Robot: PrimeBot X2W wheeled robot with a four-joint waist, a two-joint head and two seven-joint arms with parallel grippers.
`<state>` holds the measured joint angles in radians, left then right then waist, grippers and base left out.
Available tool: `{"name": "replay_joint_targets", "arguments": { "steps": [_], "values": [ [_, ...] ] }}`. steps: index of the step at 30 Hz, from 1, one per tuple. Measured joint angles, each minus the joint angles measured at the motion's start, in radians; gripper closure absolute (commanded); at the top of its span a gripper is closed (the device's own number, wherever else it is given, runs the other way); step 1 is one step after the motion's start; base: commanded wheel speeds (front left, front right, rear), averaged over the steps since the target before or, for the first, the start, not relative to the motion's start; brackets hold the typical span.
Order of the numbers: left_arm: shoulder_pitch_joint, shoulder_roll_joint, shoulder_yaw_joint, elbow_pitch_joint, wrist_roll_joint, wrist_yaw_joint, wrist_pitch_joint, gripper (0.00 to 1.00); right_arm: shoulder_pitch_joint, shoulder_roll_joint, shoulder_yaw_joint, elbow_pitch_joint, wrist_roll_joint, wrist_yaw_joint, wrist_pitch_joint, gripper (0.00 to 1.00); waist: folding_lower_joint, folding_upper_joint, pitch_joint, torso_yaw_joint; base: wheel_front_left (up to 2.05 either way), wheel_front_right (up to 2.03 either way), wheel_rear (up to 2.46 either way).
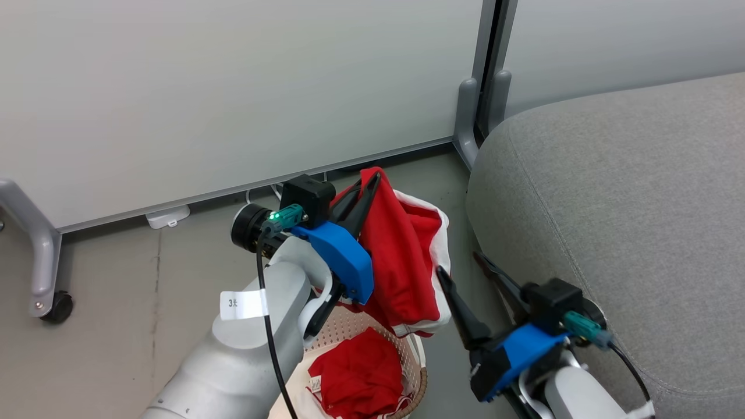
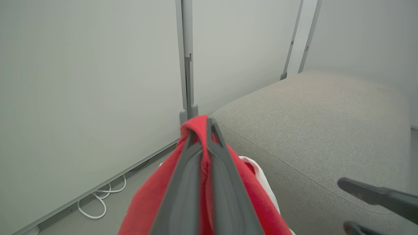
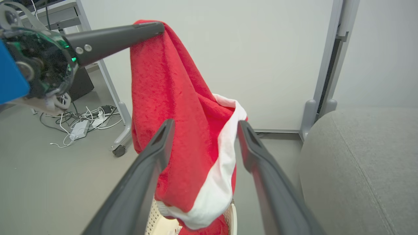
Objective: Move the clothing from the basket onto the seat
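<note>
clothing (image 1: 403, 262) aloft in left gripper (image 1: 371, 181)

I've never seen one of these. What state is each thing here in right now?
left end effector, shut on the lifted garment
right end effector, open, holding nothing
lifted garment, hanging from the left end effector above the basket
second garment, crumpled inside the basket
basket, upright on the floor, one garment inside
seat, no clothing on the part in view
</note>
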<state>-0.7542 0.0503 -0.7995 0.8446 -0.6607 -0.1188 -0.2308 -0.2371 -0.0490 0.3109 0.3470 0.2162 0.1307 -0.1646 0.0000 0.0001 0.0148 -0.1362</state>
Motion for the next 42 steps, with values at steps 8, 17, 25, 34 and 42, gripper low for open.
{"name": "replay_joint_targets", "arguments": {
  "steps": [8,17,25,34,42],
  "values": [
    [-0.022,0.0,-0.033,-0.006,-0.019,0.004,-0.005,1.0,-0.169,0.0,0.114,0.109,0.046,0.0,0.023,0.0,0.0,0.0,0.021,0.005,0.0,0.0,0.0],
    [-0.04,0.0,-0.074,-0.014,-0.044,0.004,-0.01,1.0,-0.33,0.0,0.227,0.294,0.105,0.0,0.021,0.0,0.0001,0.0,0.037,0.023,0.0,0.0,0.0],
    [-0.051,0.0,-0.117,-0.027,-0.07,0.004,-0.013,1.0,-0.419,-0.001,0.297,0.444,0.168,0.0,0.005,0.0,0.0,0.0,0.039,0.043,0.0,0.0,0.0],
    [-0.053,0.0,-0.16,-0.041,-0.1,0.004,-0.018,1.0,-0.456,-0.001,0.436,0.523,0.305,0.0,-0.012,0.37,0.0,0.0,0.023,0.06,0.0,0.0,0.0],
    [-0.053,0.0,-0.18,-0.034,-0.119,0.009,-0.025,1.0,-0.483,-0.001,0.505,0.563,0.377,0.0,-0.054,1.0,0.0,0.0,0.007,0.055,0.0,0.0,0.0]
  ]
}}
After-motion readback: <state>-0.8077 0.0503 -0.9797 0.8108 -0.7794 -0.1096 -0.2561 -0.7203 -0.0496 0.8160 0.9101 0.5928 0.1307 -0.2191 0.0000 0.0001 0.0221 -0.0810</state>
